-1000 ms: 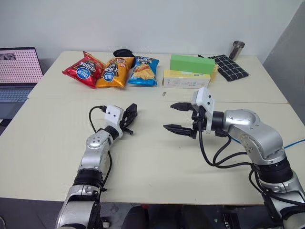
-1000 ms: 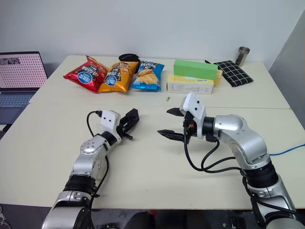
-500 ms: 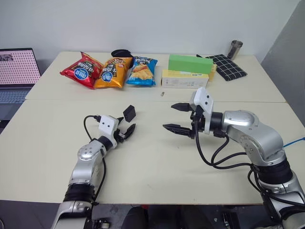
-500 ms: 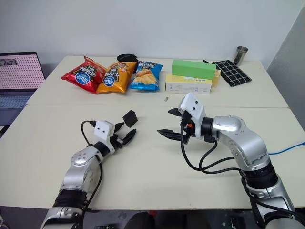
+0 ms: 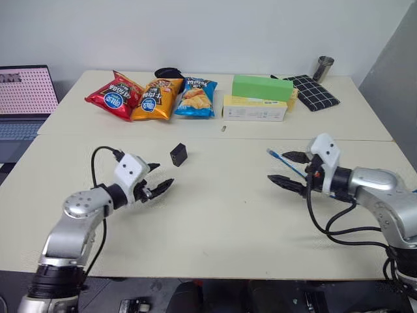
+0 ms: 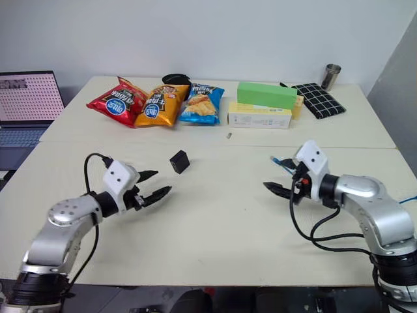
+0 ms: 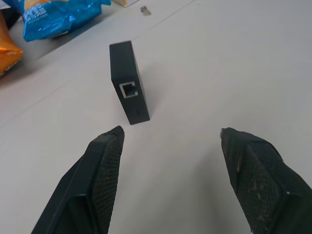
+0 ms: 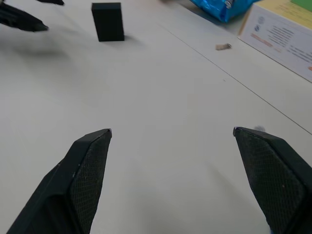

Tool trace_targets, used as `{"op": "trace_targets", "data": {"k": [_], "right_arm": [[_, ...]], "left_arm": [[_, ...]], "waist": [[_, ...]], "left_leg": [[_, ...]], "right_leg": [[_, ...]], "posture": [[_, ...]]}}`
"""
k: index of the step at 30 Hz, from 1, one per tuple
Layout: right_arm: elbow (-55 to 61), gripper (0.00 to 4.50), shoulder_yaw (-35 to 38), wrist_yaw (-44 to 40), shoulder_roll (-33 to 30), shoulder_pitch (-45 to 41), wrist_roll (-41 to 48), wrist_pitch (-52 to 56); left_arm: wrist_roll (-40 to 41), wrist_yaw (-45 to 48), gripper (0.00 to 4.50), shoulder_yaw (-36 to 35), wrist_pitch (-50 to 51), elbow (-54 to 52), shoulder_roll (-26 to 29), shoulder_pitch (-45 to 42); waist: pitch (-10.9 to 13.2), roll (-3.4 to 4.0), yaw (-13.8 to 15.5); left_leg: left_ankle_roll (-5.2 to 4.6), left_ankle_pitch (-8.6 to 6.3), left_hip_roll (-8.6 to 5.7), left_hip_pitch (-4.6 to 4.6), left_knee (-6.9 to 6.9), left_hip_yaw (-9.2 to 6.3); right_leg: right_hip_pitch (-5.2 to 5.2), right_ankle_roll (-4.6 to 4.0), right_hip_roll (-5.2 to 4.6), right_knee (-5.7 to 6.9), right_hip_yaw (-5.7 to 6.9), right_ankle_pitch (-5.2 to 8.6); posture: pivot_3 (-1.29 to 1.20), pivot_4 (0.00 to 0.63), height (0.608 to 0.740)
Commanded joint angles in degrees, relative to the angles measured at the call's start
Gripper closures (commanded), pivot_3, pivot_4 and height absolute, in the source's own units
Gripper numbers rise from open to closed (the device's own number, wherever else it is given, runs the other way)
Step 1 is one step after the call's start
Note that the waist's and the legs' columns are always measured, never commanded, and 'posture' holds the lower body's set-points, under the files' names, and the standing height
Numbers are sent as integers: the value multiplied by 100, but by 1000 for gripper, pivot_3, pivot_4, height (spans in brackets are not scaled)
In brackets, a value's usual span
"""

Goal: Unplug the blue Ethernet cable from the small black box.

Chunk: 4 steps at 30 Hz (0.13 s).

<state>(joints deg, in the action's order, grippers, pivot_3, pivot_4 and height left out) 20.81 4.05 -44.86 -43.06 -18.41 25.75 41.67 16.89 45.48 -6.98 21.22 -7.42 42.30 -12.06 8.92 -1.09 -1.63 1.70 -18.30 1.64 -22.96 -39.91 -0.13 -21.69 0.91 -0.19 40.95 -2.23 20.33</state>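
**Box stands free on the desk, cable end at the right gripper**

The box [image 5: 178,154] stands alone on the pale desk [image 5: 215,222], a little left of centre, its empty socket facing the left gripper, as the left wrist view shows. Nothing is plugged into it and nothing touches it.

The left gripper [image 5: 157,178] hovers just near and left of the box, apart from it, pointing right and slightly down. Its jaws are apart and hold nothing.

The cable [image 5: 281,161] shows as a short blue stretch with its end just left of the right gripper [image 5: 288,169], well right of the box. A further blue strand shows at the right edge of the scene, past the right arm. The right gripper hovers over the right half of the desk, pointing left, its jaws wide apart. The blue end lies by the far finger; whether it rests on that finger cannot be told.

On the far half of the desk lie three snack bags in a row: red [image 5: 114,96], orange [image 5: 155,99] and blue [image 5: 196,96]. To their right a green carton [image 5: 262,87] sits on a yellow carton [image 5: 254,109], with a checked cloth [image 5: 313,91] and a metal cup [image 5: 324,67] beyond. A small pale scrap [image 5: 223,128] lies near the yellow carton. A laptop [image 5: 25,98] stands at far left.
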Motion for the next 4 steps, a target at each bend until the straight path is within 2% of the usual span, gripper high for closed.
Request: {"op": "trace_targets", "data": {"k": [1, 4], "right_arm": [[-28, 269, 345, 11, -139, 107, -25, -200], [-83, 269, 365, 50, -158, 168, -74, -275]], "left_arm": [[338, 255, 1154, -235, 229, -199, 196, -257], [586, 455, 1154, -280, 387, -228, 225, -358]], "waist": [[0, 0, 0], [0, 0, -1]], "left_leg": [[0, 0, 0, 0, 0, 0], [0, 0, 0, 1, 0, 2]], "right_leg": [[0, 0, 0, -1, 0, 0], [0, 0, 0, -1, -2, 0]], "posture": [[0, 150, 740], [0, 150, 740]]}}
